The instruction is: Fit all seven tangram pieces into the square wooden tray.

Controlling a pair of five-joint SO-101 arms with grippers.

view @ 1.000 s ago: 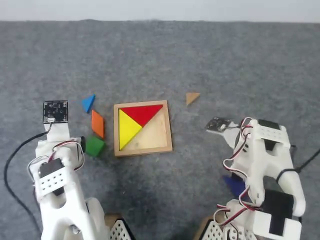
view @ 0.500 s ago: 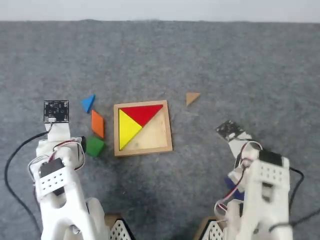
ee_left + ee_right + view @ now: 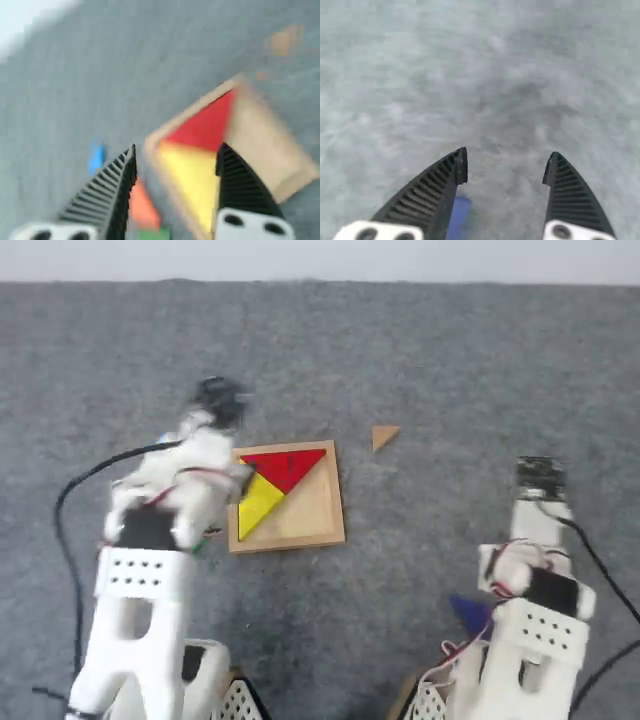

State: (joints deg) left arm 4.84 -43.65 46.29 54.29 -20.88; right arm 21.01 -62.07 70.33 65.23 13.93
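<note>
**Two triangles in the tray, both end effectors open**

The grey felt surface (image 3: 420,350) carries everything. The left arm (image 3: 150,530) stretches over the left side of the tray and hides part of its rim in the high view. The right arm (image 3: 535,580) stands well apart on the other side.

The square wooden tray (image 3: 318,525) lies between them. It holds a large red triangle (image 3: 285,465) along its far edge and a large yellow triangle (image 3: 258,502) touching it on a slanted edge. The remaining floor is bare wood.

The left end effector (image 3: 176,147) is open and grips nothing, its jaws spread above the tray where red meets yellow. The right end effector (image 3: 508,151) is also open and unloaded over felt, with a dark blue piece (image 3: 460,215) just beside one jaw.

Outside the tray near its left side lie an orange piece (image 3: 142,207), a green piece (image 3: 150,234) and a small blue triangle (image 3: 97,156). A small tan triangle (image 3: 384,436) lies apart, off the far right corner.
</note>
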